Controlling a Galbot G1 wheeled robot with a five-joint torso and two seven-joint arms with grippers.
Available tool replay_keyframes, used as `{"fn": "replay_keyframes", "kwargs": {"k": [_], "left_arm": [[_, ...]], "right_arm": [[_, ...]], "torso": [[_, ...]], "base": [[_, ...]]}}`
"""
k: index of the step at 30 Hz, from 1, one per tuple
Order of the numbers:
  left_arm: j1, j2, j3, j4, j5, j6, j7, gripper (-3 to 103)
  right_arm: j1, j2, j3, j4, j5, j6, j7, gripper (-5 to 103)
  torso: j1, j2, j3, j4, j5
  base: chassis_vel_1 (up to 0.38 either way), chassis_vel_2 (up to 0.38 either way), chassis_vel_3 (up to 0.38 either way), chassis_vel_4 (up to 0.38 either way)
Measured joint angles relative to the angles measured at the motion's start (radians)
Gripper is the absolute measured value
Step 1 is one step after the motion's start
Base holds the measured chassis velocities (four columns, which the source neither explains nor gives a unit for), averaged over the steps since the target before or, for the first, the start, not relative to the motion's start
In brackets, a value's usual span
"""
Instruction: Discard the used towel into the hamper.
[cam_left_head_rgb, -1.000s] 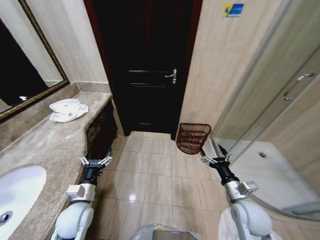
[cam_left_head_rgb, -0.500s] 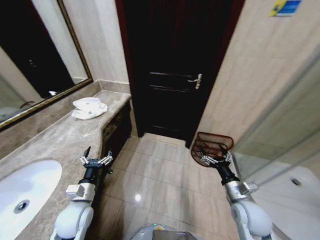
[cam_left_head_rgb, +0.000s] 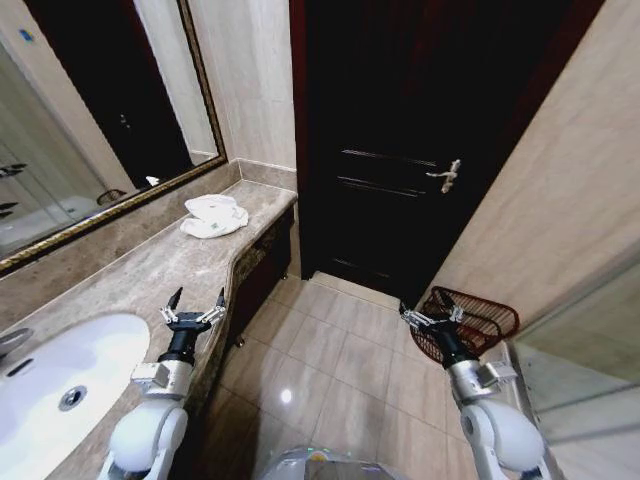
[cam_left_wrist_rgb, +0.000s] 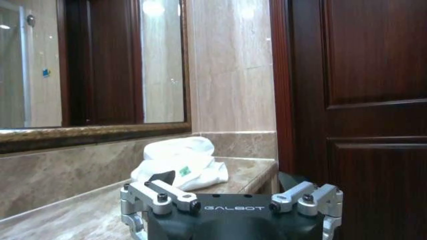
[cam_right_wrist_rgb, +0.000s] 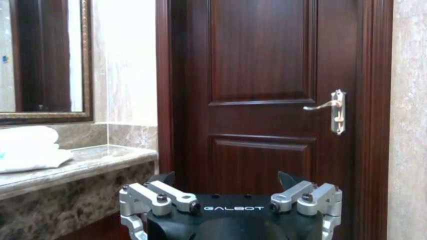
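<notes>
- The door (cam_left_head_rgb: 400, 150), dark and shut, is the landmark here; everything is placed off it.
- The table (cam_left_head_rgb: 120, 280) runs away from the door's left side, its marble top carrying the towel.
- The hamper (cam_left_head_rgb: 478, 322) sits on the floor just right of the door's foot, against the wall, partly hidden behind the right arm.
- The towel (cam_left_head_rgb: 214, 215), white and bunched, lies on the table's far end, nearest the door and under the mirror (cam_left_head_rgb: 90, 130); in the left wrist view the towel (cam_left_wrist_rgb: 180, 164) shows a small green tag.
- The left end effector (cam_left_head_rgb: 194, 315) hovers over the table edge, well short of the towel, fingers spread and holding nothing.
- The right end effector (cam_left_head_rgb: 432, 319) hangs by the hamper, likewise released and empty.
- My read: this is the approach step, nothing picked yet. Next calls for closing in on the table and reaching the left arm to the towel.
- Hard to judge: the hamper's inside and the towel's far side.
</notes>
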Motion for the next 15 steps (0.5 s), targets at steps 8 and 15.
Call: {"fn": "replay_keyframes", "kwargs": {"k": [8,15], "left_arm": [[-0.001,-0.003,0.000,-0.005,-0.002,-0.001,-0.001,100],[-0.002,-0.007,0.001,-0.017,-0.008,0.011,-0.003,100]], "right_arm": [[0.007,0.000,-0.003,0.000,-0.002,-0.001,-0.002,100],[0.004,-0.001,-0.001,-0.001,-0.001,-0.001,-0.003,100]], "torso": [[0.000,0.000,0.000,0.0001,0.0002],[0.000,0.000,0.000,0.0001,0.0001]], "base": [[-0.139,0.125,0.135,-0.130],[-0.132,0.155,0.152,-0.145]]}}
